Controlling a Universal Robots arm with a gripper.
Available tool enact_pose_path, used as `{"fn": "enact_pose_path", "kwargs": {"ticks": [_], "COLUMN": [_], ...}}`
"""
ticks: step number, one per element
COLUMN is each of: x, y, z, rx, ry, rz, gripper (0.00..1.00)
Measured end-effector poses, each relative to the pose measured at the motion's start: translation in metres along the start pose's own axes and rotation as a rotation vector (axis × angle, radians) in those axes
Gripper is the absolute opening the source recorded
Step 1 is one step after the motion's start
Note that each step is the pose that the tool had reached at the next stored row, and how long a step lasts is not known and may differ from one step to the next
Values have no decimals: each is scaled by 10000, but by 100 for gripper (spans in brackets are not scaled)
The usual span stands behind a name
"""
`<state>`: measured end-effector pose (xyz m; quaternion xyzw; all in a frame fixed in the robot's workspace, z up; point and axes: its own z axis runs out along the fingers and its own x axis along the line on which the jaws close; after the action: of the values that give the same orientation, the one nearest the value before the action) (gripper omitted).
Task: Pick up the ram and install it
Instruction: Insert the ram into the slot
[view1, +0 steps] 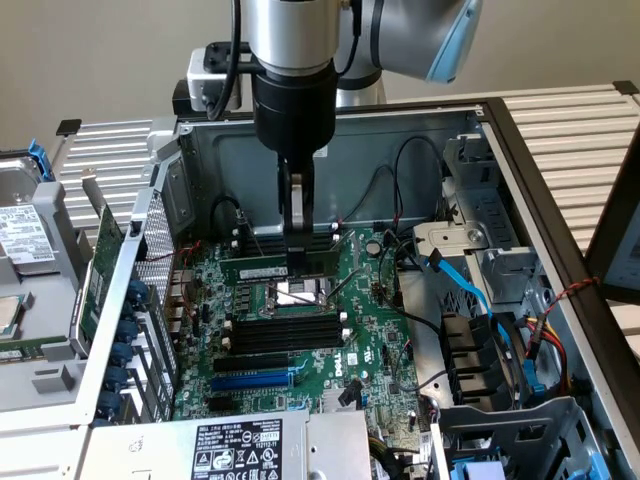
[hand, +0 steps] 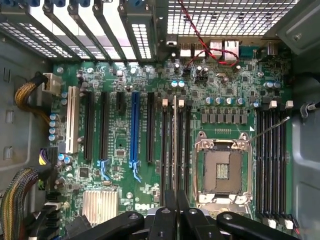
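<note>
The ram (view1: 262, 270) stands on edge over the memory slots between the CPU socket (view1: 300, 293) and the blue expansion slot, on the socket's near side in the exterior view. Its long axis runs along those slots, left to right in that view. Directly above, the gripper (view1: 297, 250) points straight down, fingers pinched narrow on the stick near its middle. So the ram sits right under the gripper, parallel to the slot beneath. Whether it's seated, I can't tell.
</note>
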<state>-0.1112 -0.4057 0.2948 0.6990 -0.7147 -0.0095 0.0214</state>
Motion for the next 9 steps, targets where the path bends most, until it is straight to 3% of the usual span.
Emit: {"fn": "enact_pose_path", "kwargs": {"ticks": [4,9], "x": [-1,3], "y": [-2,-3], "z": [34,72], "rx": [89,90], "ry": [17,30], "rz": [3,3], "gripper": [13,13]}}
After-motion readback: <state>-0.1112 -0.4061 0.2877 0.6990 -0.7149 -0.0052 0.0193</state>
